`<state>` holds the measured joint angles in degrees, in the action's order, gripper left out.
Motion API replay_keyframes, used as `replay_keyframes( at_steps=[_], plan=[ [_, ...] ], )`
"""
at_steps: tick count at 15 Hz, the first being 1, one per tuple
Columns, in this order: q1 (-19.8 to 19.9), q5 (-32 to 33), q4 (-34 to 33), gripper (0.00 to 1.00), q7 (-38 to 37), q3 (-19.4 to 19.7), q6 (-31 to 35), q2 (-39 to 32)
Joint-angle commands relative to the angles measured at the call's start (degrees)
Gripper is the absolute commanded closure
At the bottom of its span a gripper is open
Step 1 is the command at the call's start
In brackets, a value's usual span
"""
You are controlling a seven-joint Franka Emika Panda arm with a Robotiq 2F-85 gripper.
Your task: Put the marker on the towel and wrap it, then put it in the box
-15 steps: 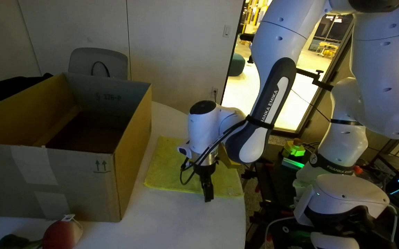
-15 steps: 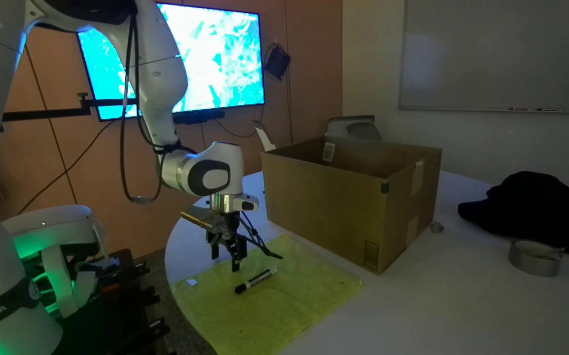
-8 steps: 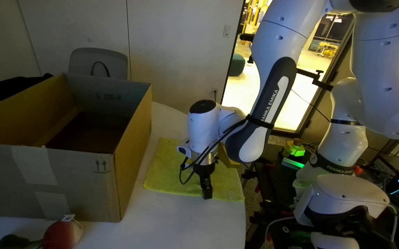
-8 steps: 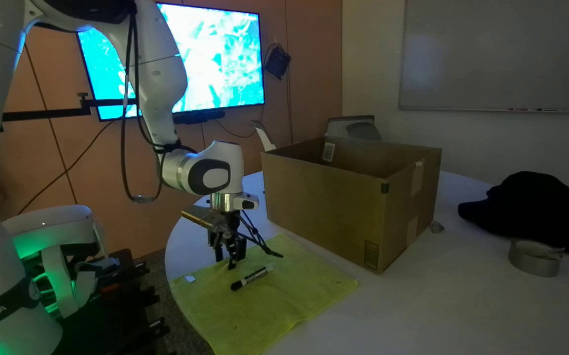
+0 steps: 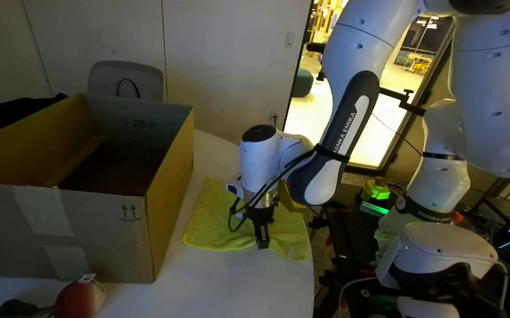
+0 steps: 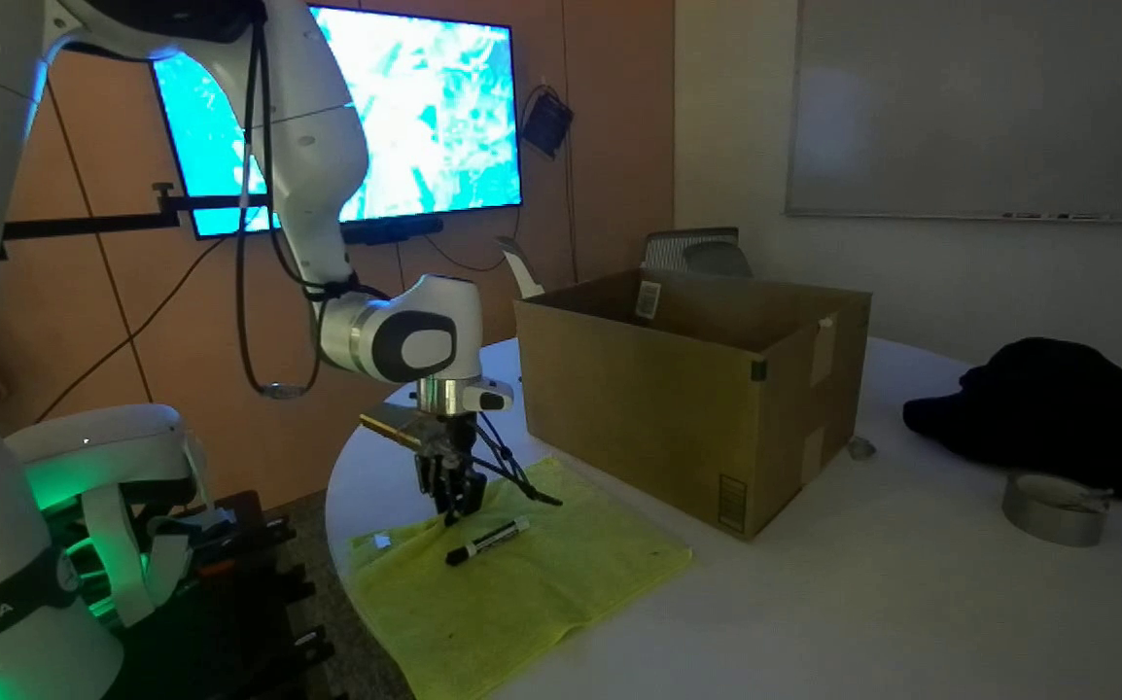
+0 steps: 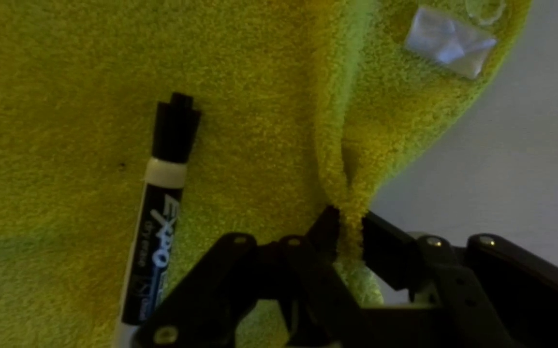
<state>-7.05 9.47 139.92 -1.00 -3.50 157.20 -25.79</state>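
Where a yellow towel (image 7: 259,121) lies spread on a pale bench (image 5: 237,287), the gripper (image 7: 351,237) is narrowed onto a fold of it near the edge, the cloth pinched into a ridge between its fingertips. A black-and-white marker (image 7: 155,232) lies on the towel just beside the gripper, outside its grip, with the capped end toward the top of the wrist view. A large, open-topped cardboard box (image 6: 639,418) stands on the bench near the towel in both exterior views. In an exterior view, a grey roll of tape (image 6: 1055,512) lies beside a dark heap (image 6: 1057,418).
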Motion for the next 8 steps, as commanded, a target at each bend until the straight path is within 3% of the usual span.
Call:
replay_keyframes(
  at_steps=[1,4,8],
  plan=[
    [-1.1,0.2,2.3,0.94,-1.1,1.2,0.9,4.2],
    [-0.2,-0.4,4.2,0.94,-1.3,1.5,1.7,8.7],
    [0.0,1.4,6.4,0.94,-5.4,5.6,3.4,14.0]
  ],
)
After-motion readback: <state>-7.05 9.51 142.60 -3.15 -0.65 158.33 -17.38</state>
